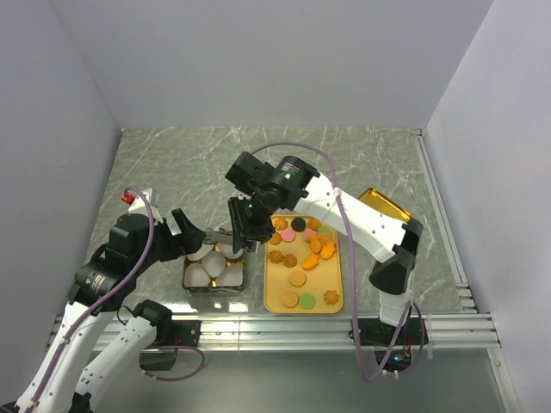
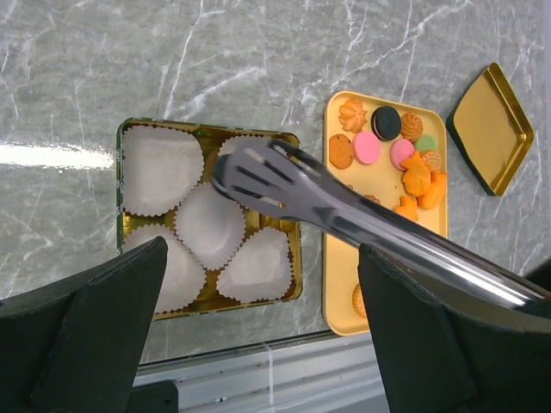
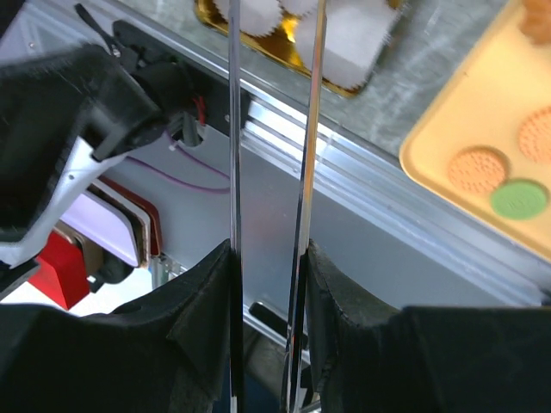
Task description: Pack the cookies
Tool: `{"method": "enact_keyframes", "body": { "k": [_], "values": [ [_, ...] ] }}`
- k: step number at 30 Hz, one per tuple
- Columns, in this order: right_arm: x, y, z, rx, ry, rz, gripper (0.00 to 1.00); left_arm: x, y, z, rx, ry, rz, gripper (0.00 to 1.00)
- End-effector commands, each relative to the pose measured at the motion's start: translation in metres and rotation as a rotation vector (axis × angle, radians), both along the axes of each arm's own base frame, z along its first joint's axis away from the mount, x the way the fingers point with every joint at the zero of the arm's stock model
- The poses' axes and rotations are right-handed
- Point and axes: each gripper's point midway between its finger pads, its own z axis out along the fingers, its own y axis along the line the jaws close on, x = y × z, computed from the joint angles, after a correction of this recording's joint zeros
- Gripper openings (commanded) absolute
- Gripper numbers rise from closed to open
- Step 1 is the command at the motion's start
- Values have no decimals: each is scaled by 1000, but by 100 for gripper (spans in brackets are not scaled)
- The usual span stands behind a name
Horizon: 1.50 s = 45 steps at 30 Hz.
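The cookies (image 1: pixel 303 248) lie loose on a yellow tray (image 1: pixel 275 297): tan rounds, orange flower shapes, pink, green and one dark disc. They also show in the left wrist view (image 2: pixel 396 155). My right gripper (image 1: pixel 245 225) is shut on metal tongs (image 1: pixel 219 234), gripping their two arms (image 3: pixel 234 172). The slotted tong head (image 2: pixel 258 176) hovers over a gold tin (image 2: pixel 207 131) of white paper cups (image 2: pixel 211 225); I see no cookie in it. My left gripper (image 1: pixel 191 237) is open and empty above the tin's far left corner.
A gold lid (image 1: pixel 385 209) lies upside down right of the tray, also in the left wrist view (image 2: pixel 489 129). An aluminium rail (image 1: pixel 284 327) runs along the table's near edge. Grey walls stand on both sides.
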Motion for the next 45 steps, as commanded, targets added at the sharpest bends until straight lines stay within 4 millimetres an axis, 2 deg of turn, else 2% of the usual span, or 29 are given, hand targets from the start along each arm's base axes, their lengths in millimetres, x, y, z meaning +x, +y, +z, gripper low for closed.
{"method": "enact_keyframes", "body": {
  "k": [1, 7, 18, 29, 45],
  "values": [
    [0, 20, 17, 79, -26, 60, 31, 4, 1, 6, -9, -26, 20, 99],
    [0, 39, 5, 82, -5, 103, 31, 4, 0, 6, -11, -26, 10, 99],
    [5, 60, -11, 93, 17, 108, 31, 4, -1, 4, -8, -19, 3, 99],
    [16, 65, -26, 59, 14, 61, 31, 4, -4, 3, -10, -16, -11, 99],
    [30, 71, -34, 50, -35, 11, 31, 5, -7, -1, -6, -6, -33, 100]
  ]
}}
